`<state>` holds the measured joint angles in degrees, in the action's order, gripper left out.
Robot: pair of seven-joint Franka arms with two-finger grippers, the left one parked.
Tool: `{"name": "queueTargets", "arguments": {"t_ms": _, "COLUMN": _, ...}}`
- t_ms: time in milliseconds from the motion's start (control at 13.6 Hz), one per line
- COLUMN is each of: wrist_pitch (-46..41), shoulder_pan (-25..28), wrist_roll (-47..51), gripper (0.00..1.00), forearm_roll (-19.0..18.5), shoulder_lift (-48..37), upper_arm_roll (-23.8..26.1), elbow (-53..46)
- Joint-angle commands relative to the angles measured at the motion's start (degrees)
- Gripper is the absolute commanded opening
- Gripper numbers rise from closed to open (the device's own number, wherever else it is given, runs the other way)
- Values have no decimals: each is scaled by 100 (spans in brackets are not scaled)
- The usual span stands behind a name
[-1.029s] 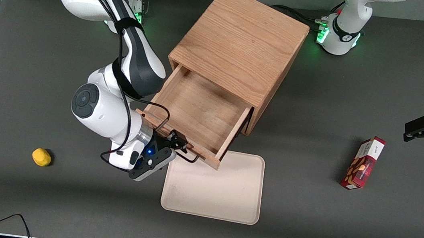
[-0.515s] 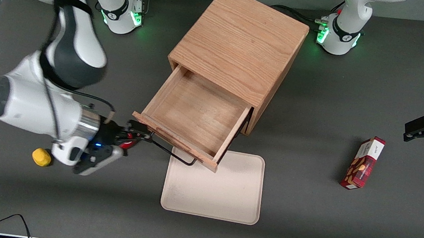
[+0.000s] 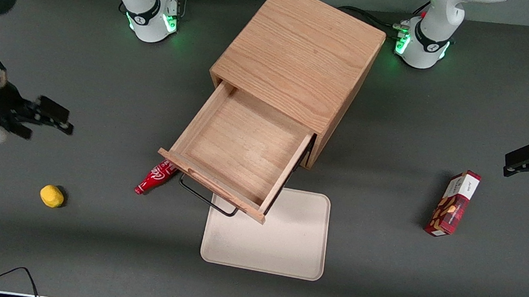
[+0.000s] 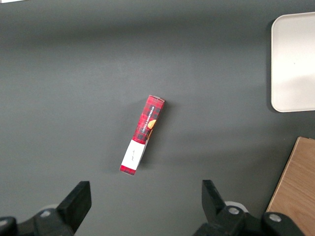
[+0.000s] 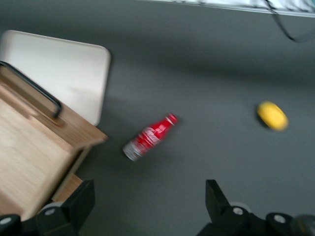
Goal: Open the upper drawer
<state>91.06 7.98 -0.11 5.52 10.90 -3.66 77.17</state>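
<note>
Jaws spread wide and empty on the right gripper (image 3: 53, 118), well apart from the cabinet (image 3: 298, 57) toward the working arm's end, upper drawer (image 3: 238, 153) pulled far out, its front overhanging a beige tray (image 3: 282, 246), red bottle (image 3: 156, 177) beside it

Even overhead light, soft shadows by the cabinet (image 3: 301, 54); motion-blurred right wrist view

One cabinet (image 3: 301, 57), one tray (image 3: 283, 244), one red bottle (image 3: 156, 177), one yellow object (image 3: 52, 195), one box (image 3: 454, 203).
</note>
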Motion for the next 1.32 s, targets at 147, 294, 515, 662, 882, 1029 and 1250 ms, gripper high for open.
{"name": "queueTargets", "arguments": {"t_ms": 147, "wrist_pitch": 246, "shoulder_pan": -313, "wrist_roll": 1005, "gripper": 100, "forearm_roll": -569, "shoulder_lift": -1248, "upper_arm_roll": 269, "elbow": 1449}}
{"name": "queueTargets", "arguments": {"t_ms": 294, "wrist_pitch": 237, "shoulder_pan": -498, "wrist_roll": 795, "gripper": 100, "forearm_roll": -569, "shoulder_lift": -1292, "upper_arm_roll": 181, "elbow": 1450}}
{"name": "queueTargets", "arguments": {"t_ms": 515, "wrist_pitch": 246, "shoulder_pan": -464, "wrist_roll": 110, "gripper": 100, "forearm_roll": -578, "shoulder_lift": -1170, "upper_arm_roll": -187, "elbow": 1327}}
{"name": "queueTargets", "arguments": {"t_ms": 662, "wrist_pitch": 150, "shoulder_pan": -446, "wrist_roll": 99, "gripper": 100, "forearm_roll": -543, "shoulder_lift": -785, "upper_arm_roll": -250, "elbow": 741}}
{"name": "queueTargets", "arguments": {"t_ms": 882, "wrist_pitch": 35, "shoulder_pan": -446, "wrist_roll": 64, "gripper": 100, "forearm_roll": -508, "shoulder_lift": -581, "upper_arm_roll": -250, "elbow": 606}}
{"name": "queueTargets", "arguments": {"t_ms": 1029, "wrist_pitch": 35, "shoulder_pan": -429, "wrist_roll": 64, "gripper": 100, "forearm_roll": -517, "shoulder_lift": -519, "upper_arm_roll": -258, "elbow": 597}}
{"name": "queueTargets", "arguments": {"t_ms": 1250, "wrist_pitch": 44, "shoulder_pan": -402, "wrist_roll": 73, "gripper": 100, "forearm_roll": -525, "shoulder_lift": -493, "upper_arm_roll": -250, "elbow": 588}}
